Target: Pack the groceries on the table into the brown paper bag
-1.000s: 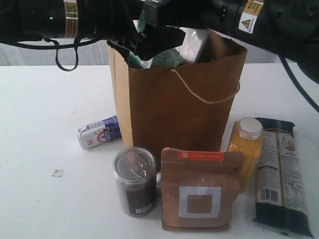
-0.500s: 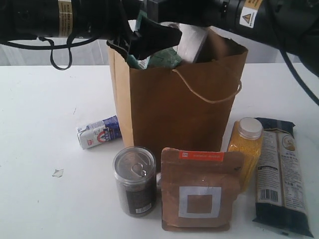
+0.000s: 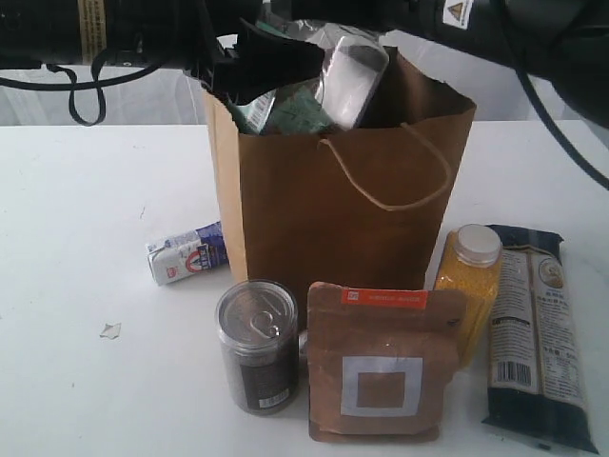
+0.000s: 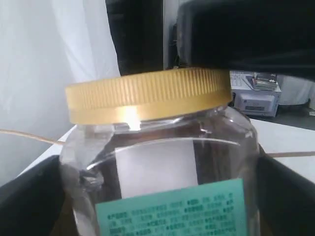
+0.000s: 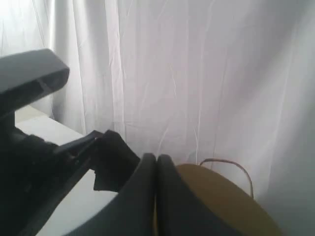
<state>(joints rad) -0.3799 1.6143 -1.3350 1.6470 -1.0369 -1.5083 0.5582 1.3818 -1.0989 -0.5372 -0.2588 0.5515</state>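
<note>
Overhead, left arm (image 3: pixel 95 33) level, jaws open around jar (image 4: pixel 157 162)

So the paper bag (image 3: pixel 343 219) stood on the table (image 3: pixel 67 286), jar (image 3: pixel 347 81) up in its mouth. The carton (image 3: pixel 188 252) lay just left of it. Out front sat the can (image 3: pixel 257 345), pouch (image 3: pixel 381 364) to its right, then bottle (image 3: pixel 468 286), packet (image 3: pixel 533 333) furthest right.

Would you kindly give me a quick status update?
Left gripper open around gold-lidded jar at brown paper bag mouth. Right gripper shut, empty. Green packet crowds opening.
</note>
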